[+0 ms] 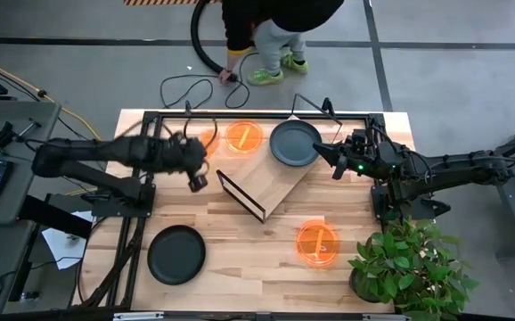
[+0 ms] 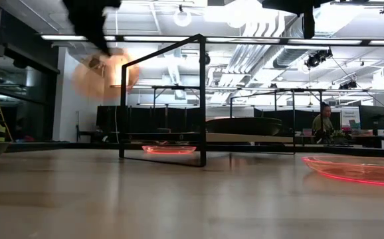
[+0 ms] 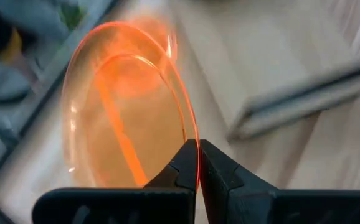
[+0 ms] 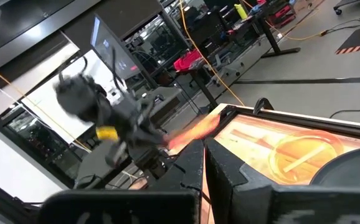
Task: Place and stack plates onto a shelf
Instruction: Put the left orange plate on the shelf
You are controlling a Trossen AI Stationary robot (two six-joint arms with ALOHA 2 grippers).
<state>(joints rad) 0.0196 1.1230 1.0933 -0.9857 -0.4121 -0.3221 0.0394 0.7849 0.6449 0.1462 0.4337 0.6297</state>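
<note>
Past your right gripper [image 4: 203, 163], whose two dark fingers sit closed together with no gap, you see the left arm's gripper [image 4: 152, 144] holding an orange plate [image 4: 192, 132] edge-on above the table. Beyond the closed fingers, a second orange plate [image 4: 304, 152] lies flat, with a dark plate [image 4: 354, 168] beside it.

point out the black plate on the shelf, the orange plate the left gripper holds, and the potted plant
black plate on the shelf [image 1: 295, 144], high view, centre of its dark face
orange plate in the left gripper [image 3: 127, 118], left wrist view, middle of its translucent face
potted plant [image 1: 406, 260], high view, leaves
</note>
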